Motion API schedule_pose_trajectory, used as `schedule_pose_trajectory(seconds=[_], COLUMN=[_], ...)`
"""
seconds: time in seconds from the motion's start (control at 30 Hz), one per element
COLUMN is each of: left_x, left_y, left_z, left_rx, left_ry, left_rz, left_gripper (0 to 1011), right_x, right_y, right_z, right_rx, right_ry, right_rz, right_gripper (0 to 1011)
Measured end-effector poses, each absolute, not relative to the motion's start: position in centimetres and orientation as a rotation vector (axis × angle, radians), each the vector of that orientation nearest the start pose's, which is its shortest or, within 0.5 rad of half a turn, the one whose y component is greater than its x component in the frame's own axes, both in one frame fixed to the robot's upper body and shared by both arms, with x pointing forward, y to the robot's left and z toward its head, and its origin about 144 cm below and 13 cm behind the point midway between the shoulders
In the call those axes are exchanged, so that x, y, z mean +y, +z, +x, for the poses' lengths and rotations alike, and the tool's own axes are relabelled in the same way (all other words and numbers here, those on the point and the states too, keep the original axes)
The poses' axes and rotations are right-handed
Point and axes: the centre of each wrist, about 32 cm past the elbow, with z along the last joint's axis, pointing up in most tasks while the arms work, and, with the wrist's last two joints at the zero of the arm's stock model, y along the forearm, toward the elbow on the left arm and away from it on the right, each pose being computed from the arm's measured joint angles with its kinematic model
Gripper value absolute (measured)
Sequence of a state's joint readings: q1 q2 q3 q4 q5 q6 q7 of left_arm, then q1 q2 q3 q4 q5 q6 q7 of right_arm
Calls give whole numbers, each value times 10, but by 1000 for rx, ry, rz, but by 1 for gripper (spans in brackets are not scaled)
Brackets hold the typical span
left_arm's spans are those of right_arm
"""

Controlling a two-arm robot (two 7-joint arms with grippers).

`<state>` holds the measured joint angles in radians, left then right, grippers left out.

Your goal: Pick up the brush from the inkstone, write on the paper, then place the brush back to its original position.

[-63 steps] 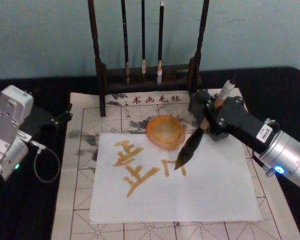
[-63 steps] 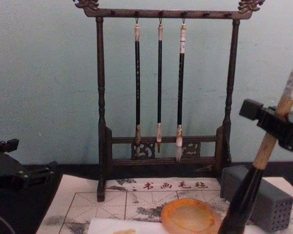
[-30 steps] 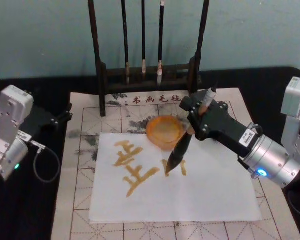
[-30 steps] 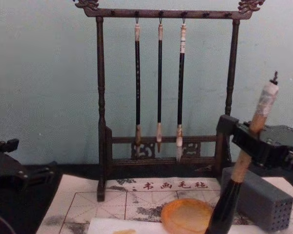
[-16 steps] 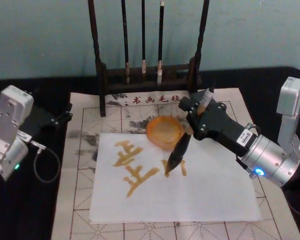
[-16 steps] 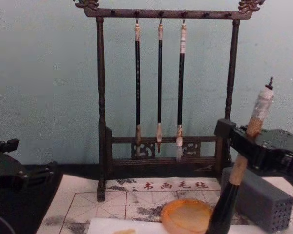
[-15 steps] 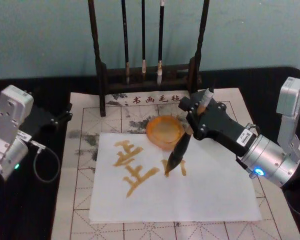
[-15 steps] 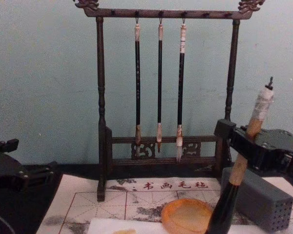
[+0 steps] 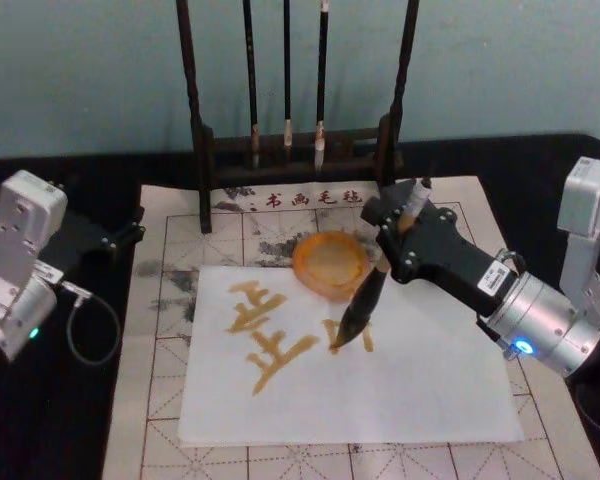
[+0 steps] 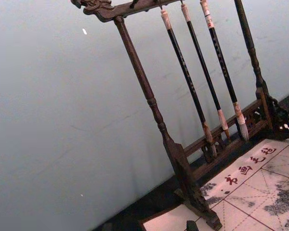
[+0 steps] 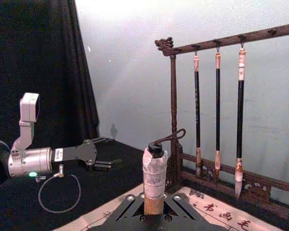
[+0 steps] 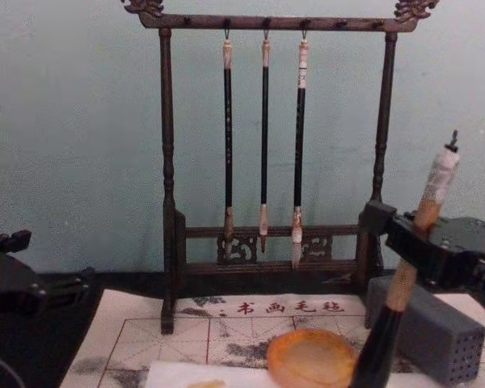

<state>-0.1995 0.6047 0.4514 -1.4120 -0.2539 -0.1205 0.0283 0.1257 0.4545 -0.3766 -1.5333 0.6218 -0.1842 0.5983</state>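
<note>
My right gripper (image 9: 405, 230) is shut on the tan handle of the brush (image 9: 362, 302), which leans with its whitish looped end (image 11: 155, 168) up. The brush's dark tip rests on the white paper (image 9: 420, 390), at the right-hand golden character (image 9: 352, 338). Another golden character (image 9: 265, 335) lies to the left. The round orange inkstone (image 9: 330, 262) sits at the paper's far edge, just behind the brush. In the chest view the brush (image 12: 404, 283) crosses my right gripper (image 12: 416, 236) beside the inkstone (image 12: 311, 356). My left gripper (image 9: 130, 230) is parked open at the left.
A dark wooden stand (image 12: 168, 202) with three thin hanging brushes (image 12: 263, 137) stands behind the gridded felt mat (image 9: 160, 400). A grey perforated block (image 12: 440, 335) sits behind my right gripper. A cable loop (image 9: 90, 330) lies by the left arm.
Over two seconds my right gripper carried the brush leftward along the right-hand character, tip low on the paper. In the last half second it eased slightly back right. The left arm stayed still.
</note>
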Motion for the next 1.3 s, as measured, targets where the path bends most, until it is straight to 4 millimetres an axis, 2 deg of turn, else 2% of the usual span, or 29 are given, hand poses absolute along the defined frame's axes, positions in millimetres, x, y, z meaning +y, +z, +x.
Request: schedule_pose_trajectory(seconds=[1.3], left_x=[310], left_y=[1140], left_z=[489], left_rx=[-285], left_ry=[1248], left_rz=[305], left_gripper=[1001], right_x=[-274], right_y=[1154], right_z=[467], right_rx=[-31], right_ry=[-705], right_rz=[175], right_gripper=[15])
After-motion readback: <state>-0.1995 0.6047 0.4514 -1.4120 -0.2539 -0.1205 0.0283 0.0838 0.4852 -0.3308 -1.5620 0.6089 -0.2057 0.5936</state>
